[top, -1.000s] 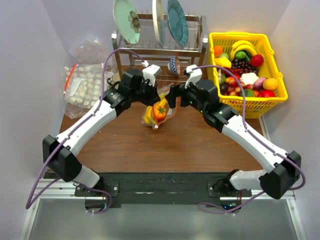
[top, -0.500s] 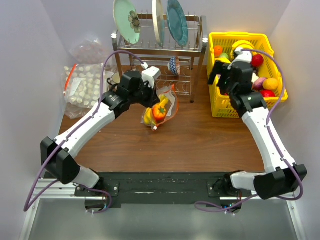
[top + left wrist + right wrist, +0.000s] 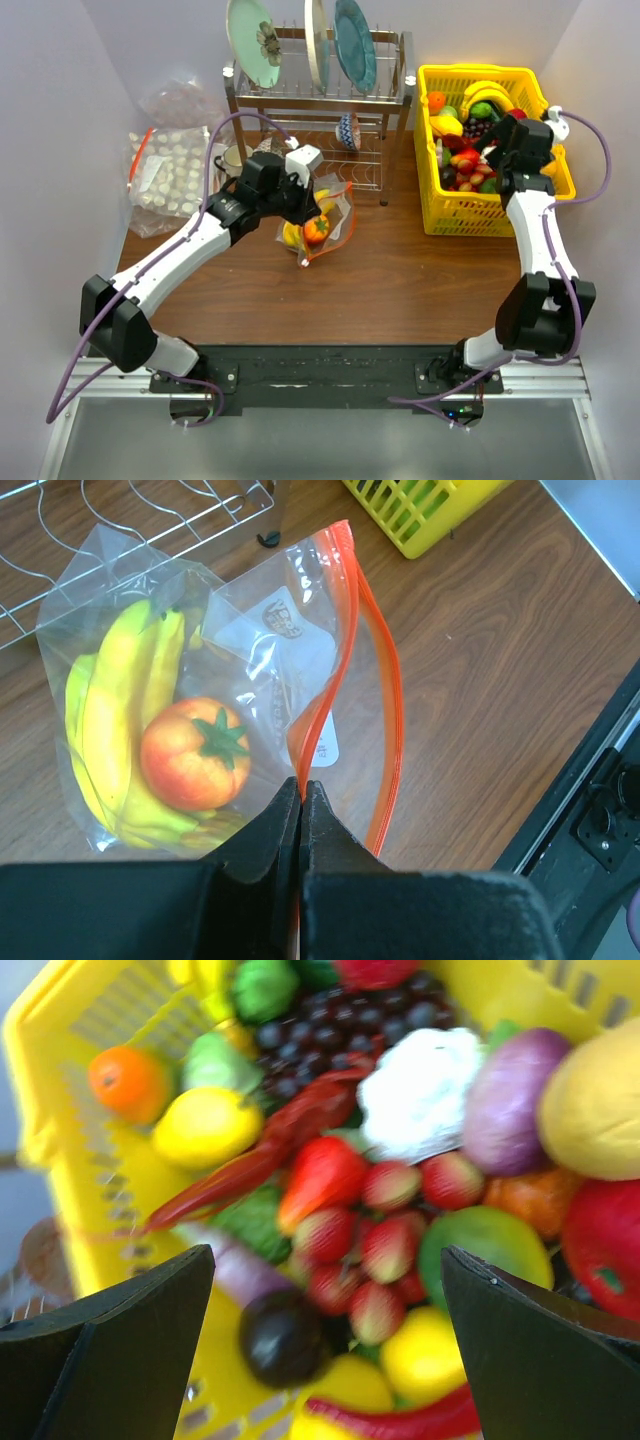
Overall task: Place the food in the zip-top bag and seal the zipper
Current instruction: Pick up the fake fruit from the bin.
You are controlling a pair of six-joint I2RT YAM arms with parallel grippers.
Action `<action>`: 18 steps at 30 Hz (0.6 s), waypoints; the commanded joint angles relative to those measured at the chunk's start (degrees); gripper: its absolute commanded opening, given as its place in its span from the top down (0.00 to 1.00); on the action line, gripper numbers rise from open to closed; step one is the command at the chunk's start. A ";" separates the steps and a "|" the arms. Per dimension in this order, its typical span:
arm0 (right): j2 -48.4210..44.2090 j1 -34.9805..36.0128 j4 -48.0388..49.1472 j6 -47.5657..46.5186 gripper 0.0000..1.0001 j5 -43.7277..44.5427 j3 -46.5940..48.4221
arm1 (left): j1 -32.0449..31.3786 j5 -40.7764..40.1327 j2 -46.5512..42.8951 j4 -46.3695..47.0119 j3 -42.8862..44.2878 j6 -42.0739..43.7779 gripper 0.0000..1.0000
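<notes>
The zip-top bag (image 3: 338, 212) hangs just above the table at the middle, its mouth open. Inside it are a yellow banana bunch (image 3: 108, 715) and an orange fruit with a green stalk (image 3: 188, 756). My left gripper (image 3: 300, 785) is shut on the red-orange zipper (image 3: 345, 645) at one side of the mouth; from above this gripper (image 3: 308, 203) sits at the bag's upper left. My right gripper (image 3: 328, 1260) is open and empty, hovering over the toy food in the yellow basket (image 3: 495, 205); from above it (image 3: 497, 148) is over the basket's middle.
A metal dish rack (image 3: 320, 100) with plates stands behind the bag. A larger clear bag of pale lumps (image 3: 165, 170) lies at the far left. The basket (image 3: 60, 1110) holds several fruits and vegetables, among them strawberries (image 3: 385, 1250), a lemon (image 3: 205, 1125) and grapes (image 3: 330, 1030).
My right arm moved away from the bag and swung right to above the basket. My left gripper kept its hold and the bag sank a little.
</notes>
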 commanded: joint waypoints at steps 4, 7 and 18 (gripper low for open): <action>5.85 -5.72 18.62 7.16 0.01 -1.59 -3.34 | -0.13 1.76 -2.10 4.40 -0.94 0.41 1.00; 10.42 -7.22 22.05 8.21 0.01 -1.95 -1.49 | -0.13 2.29 -1.75 4.67 -1.29 0.15 1.00; 24.93 -13.55 40.16 17.00 0.01 -10.73 3.42 | -0.04 2.56 -0.87 5.28 -2.17 -0.38 1.00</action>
